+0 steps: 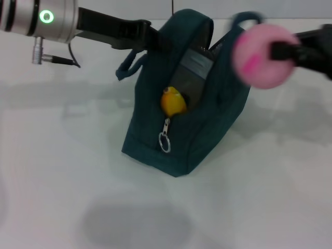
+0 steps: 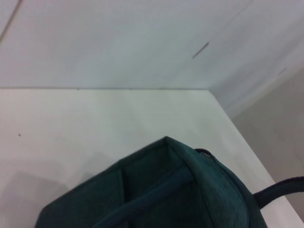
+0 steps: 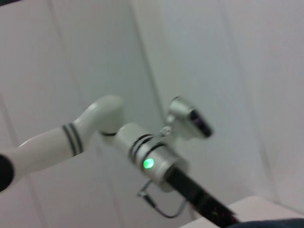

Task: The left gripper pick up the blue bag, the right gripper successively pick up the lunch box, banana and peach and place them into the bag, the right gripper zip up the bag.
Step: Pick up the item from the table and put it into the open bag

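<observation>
Your blue bag (image 1: 192,129) stands unzipped on the tabletop (image 1: 62,171) — the banana (image 1: 173,101) pokes from its open end, a grey box beside it. Left gripper (image 1: 151,37) clamps the bag's rim; right gripper (image 1: 282,51) holds the peach (image 1: 257,57) just above the bag.

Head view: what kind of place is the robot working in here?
Probably a lab or test bench, not a home: a bare white table against plain white wall panels, holding only the blue bag. The left claw holds the bag; the right claw carries the peach.
</observation>
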{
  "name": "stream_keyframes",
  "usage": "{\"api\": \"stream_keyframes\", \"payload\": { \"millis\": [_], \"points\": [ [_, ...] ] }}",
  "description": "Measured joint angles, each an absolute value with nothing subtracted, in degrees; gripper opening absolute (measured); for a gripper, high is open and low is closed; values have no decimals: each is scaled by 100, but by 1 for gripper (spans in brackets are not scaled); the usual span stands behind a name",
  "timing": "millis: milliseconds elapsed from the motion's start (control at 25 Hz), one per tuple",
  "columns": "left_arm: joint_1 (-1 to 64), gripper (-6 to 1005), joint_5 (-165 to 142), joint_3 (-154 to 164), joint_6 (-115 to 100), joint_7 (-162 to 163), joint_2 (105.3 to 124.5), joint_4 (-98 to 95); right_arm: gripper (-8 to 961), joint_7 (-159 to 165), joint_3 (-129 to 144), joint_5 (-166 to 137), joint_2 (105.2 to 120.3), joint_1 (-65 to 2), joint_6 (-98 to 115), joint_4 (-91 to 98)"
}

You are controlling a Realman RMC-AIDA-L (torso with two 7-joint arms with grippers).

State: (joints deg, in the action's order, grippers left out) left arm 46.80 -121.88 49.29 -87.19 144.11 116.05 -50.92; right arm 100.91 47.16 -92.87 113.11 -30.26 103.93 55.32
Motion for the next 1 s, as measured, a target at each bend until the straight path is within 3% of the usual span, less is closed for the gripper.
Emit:
{"api": "stream_keyframes", "payload": {
  "millis": [400, 560, 800, 1000],
  "points": [
    [4667, 54, -12226, 4832, -8709, 14399, 11560, -5095, 46, 10506, 3541, -9423, 10869, -2090, 11057, 5558],
    [4667, 54, -12228, 4834, -8709, 14412, 11569, -5092, 50, 10663, 3404, -9944, 10816, -2061, 11015, 5518],
    [4659, 54, -12212, 4839, -8712, 14421, 11601, -5089, 55, 10112, 3091, -8932, 10975, -2201, 11393, 5523],
    [4699, 54, -12194, 4859, -8750, 14423, 11644, -5088, 60, 9418, 3783, -8630, 11323, -2855, 11163, 5332]
  ]
}}
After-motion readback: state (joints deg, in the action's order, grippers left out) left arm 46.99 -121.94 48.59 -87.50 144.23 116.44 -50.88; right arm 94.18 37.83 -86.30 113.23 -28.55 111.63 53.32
